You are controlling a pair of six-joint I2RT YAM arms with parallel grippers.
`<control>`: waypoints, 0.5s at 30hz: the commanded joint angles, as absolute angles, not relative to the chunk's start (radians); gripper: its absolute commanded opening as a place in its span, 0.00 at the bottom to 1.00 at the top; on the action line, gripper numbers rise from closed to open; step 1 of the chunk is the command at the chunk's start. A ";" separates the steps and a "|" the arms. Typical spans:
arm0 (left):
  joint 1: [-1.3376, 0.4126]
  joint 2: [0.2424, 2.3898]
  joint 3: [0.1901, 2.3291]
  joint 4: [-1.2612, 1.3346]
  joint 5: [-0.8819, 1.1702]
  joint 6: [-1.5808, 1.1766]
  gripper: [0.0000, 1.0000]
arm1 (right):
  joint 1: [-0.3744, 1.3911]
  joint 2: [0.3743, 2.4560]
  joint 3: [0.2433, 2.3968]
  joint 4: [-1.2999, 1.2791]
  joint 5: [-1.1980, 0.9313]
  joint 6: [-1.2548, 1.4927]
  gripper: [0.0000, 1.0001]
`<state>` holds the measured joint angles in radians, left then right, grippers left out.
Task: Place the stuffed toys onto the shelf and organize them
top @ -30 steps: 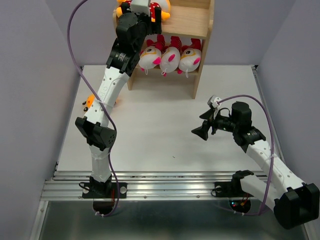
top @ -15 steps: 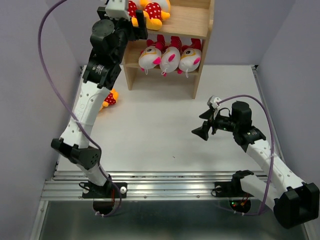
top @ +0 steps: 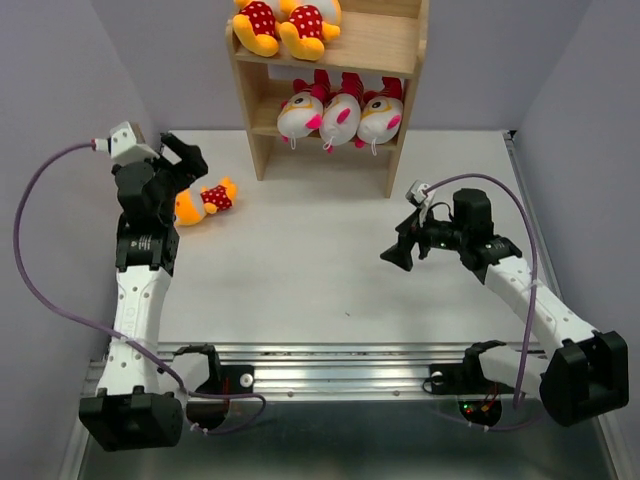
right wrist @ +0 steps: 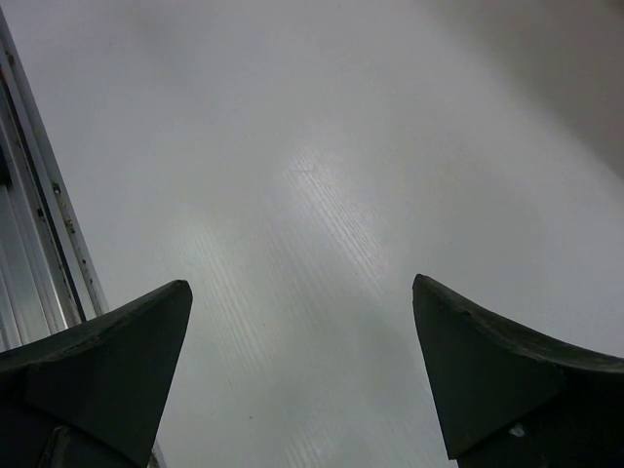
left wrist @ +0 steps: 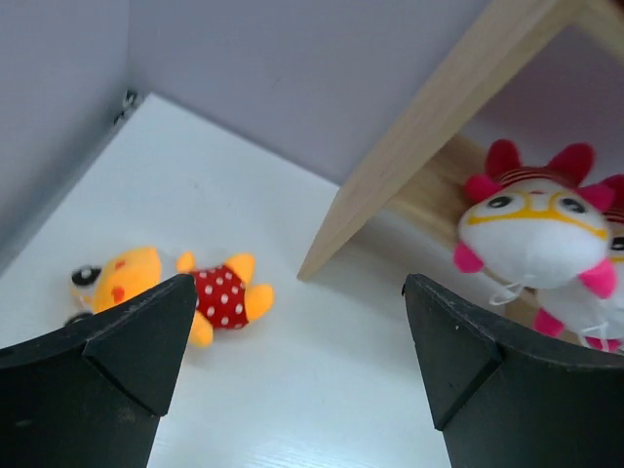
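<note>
Plush, light and squashy, the last yellow toy [top: 203, 200] lies on the table [top: 300, 270], just left of the shelf [top: 412, 90]. Its red dotted torso looks the surest pinch; the limbs would flop. The left end effector [top: 186, 165] hovers near it, spread wide and empty. The right end effector [top: 398, 250] is likewise agape, well apart. The shelf's side panel stands close, and five shelved toys [top: 340, 115] crowd two tiers.

Twin arms: white shells, black joints, purple cabling.
Left arm [top: 135, 300] and right arm [top: 545, 310] each carry white link covers between bulky black joint housings. A thin purple cable [top: 17, 245] loops beside each, ending at a small white wrist unit [top: 124, 140]. Fingers [left wrist: 117, 361] are matte black wedges.
</note>
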<state>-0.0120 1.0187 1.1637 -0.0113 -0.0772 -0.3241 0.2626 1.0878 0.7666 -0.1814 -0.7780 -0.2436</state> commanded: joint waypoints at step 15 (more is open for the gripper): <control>0.310 1.322 0.601 0.442 0.109 -0.828 0.97 | 0.258 1.147 0.824 -0.273 -0.831 -0.331 1.00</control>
<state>0.3027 1.2842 0.5568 0.2344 0.0910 -0.7528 0.2626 1.1667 0.8024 -0.2703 -0.8036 -0.3088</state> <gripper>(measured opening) 0.974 0.998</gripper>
